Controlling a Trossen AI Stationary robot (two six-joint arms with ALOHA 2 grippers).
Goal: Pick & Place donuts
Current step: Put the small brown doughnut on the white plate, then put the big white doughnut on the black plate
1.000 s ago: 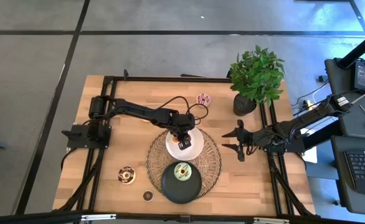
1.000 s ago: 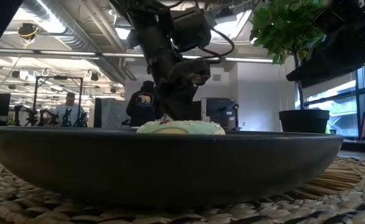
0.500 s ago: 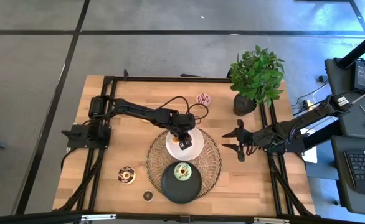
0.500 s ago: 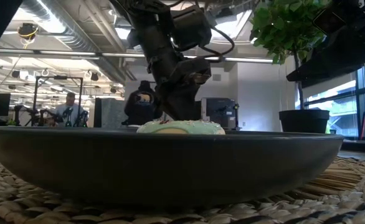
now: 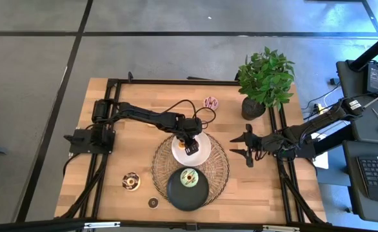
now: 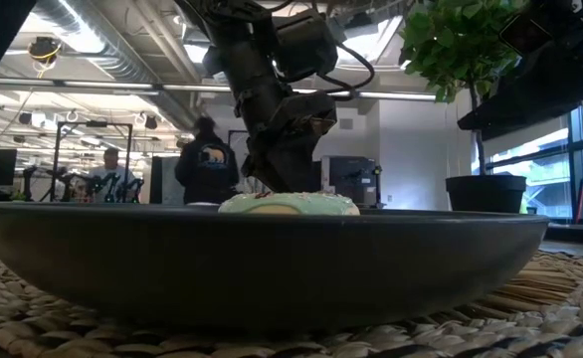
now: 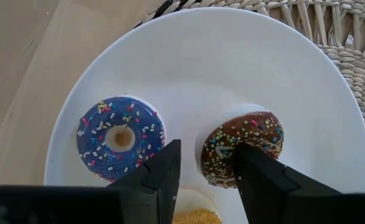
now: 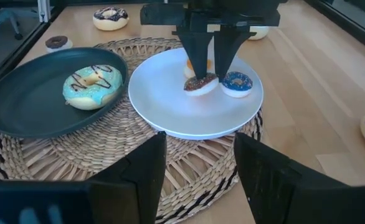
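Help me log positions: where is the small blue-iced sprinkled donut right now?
The small blue-iced sprinkled donut lies on the round white plate at the woven mat's far side, beside the chocolate sprinkled donut, just off the left gripper.

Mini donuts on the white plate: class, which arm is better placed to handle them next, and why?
Left. The left gripper hangs open directly over the white plate, beside the brown mini donut; the right gripper waits off the mat.

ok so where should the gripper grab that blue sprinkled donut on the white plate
Probably from straight above, one finger in the hole and one outside the ring. The blue donut lies flat on the white plate, with the chocolate donut close beside it, so use the side facing away from that.
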